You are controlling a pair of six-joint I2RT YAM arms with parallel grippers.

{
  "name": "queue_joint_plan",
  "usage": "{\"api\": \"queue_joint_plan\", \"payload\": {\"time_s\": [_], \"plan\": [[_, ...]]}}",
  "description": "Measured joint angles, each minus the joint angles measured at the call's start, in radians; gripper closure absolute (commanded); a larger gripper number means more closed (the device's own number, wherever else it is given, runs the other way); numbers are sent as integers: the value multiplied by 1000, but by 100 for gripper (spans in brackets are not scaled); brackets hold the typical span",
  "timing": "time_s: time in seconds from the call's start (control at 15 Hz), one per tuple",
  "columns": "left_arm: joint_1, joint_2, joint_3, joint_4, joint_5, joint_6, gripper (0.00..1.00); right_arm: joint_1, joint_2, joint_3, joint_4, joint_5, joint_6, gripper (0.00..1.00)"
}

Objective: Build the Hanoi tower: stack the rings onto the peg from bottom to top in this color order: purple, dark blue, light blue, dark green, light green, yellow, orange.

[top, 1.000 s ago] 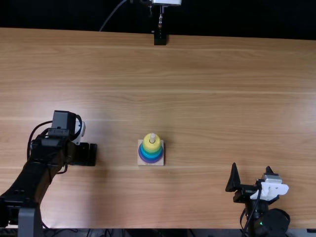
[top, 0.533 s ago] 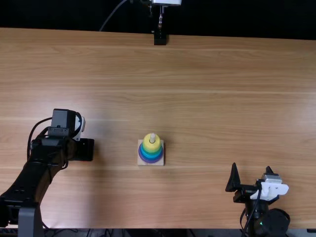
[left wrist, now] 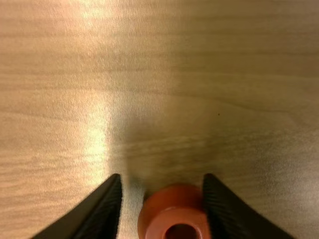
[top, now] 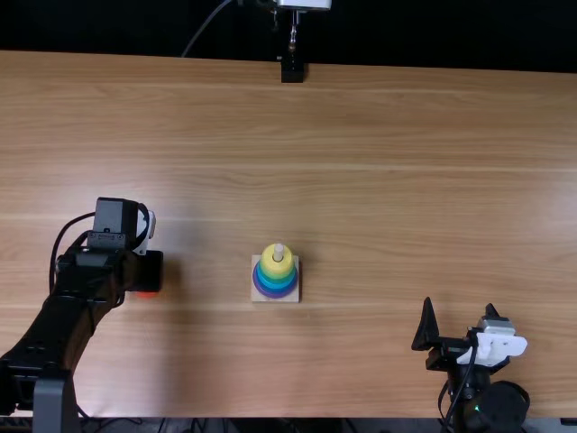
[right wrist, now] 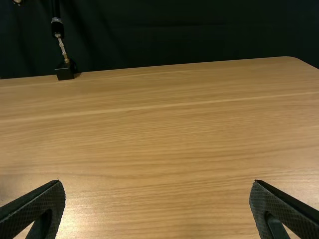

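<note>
Right, my left arm [top: 54,329] is easing the left gripper [left wrist: 163,176] toward the far side of the table, and orange is now peeking out beneath it. My right gripper [right wrist: 157,181] is sitting wide, pinching nothing. Mid-table, the wooden base [top: 259,296] is carrying the stack, yellow ring [top: 269,262] topmost. Left fingers are closed around the orange ring [left wrist: 171,195], so I'm reading a grip. Orange is looking like my last ring.
</note>
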Motion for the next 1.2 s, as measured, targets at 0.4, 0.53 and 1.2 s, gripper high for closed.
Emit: {"api": "queue_joint_plan", "payload": {"time_s": [0.4,0.53,1.2], "plan": [[-26,0,26,-86,0,1,0,0,0,0,0,0,0,0],[-26,0,25,-103,0,0,0,0,0,0,0,0,1,0],[-26,0,25,-104,5,0,0,0,0,0,0,0,1,0]]}}
